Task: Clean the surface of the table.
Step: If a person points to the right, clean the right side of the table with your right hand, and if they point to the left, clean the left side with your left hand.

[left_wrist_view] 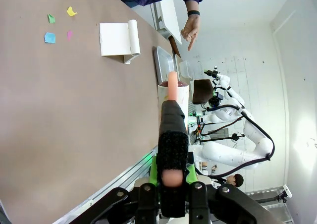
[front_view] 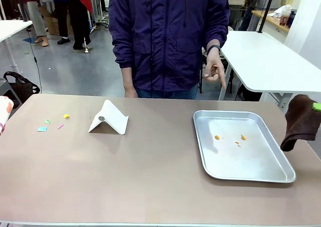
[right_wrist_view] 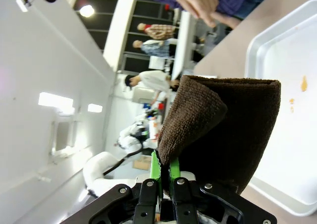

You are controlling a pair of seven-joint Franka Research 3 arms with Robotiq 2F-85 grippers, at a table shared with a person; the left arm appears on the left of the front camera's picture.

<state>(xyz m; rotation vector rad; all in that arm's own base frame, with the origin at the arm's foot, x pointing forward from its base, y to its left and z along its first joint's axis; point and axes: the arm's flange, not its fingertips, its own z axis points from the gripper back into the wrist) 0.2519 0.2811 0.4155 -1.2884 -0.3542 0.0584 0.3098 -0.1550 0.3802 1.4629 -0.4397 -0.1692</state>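
The table (front_view: 150, 182) has a matte taupe top. Small coloured paper scraps (front_view: 52, 123) lie near its left end, seen also as scraps (left_wrist_view: 59, 25) in the left wrist view. My right gripper (right_wrist_view: 165, 172) is shut on a dark brown cloth (right_wrist_view: 228, 130), which hangs at the right edge of the table (front_view: 301, 122) beside the tray. My left gripper (left_wrist_view: 172, 172) is shut on a peach-coloured stick with a black wrapped middle (left_wrist_view: 172, 130) and a white cylinder at its far end. It hovers off the table's near left side.
A shiny metal tray (front_view: 251, 171) with a few orange crumbs sits at the right. A white folded sheet (front_view: 109, 117) stands left of centre. A person in a purple jacket stands at the far edge, one hand (front_view: 214, 69) pointing down toward the tray.
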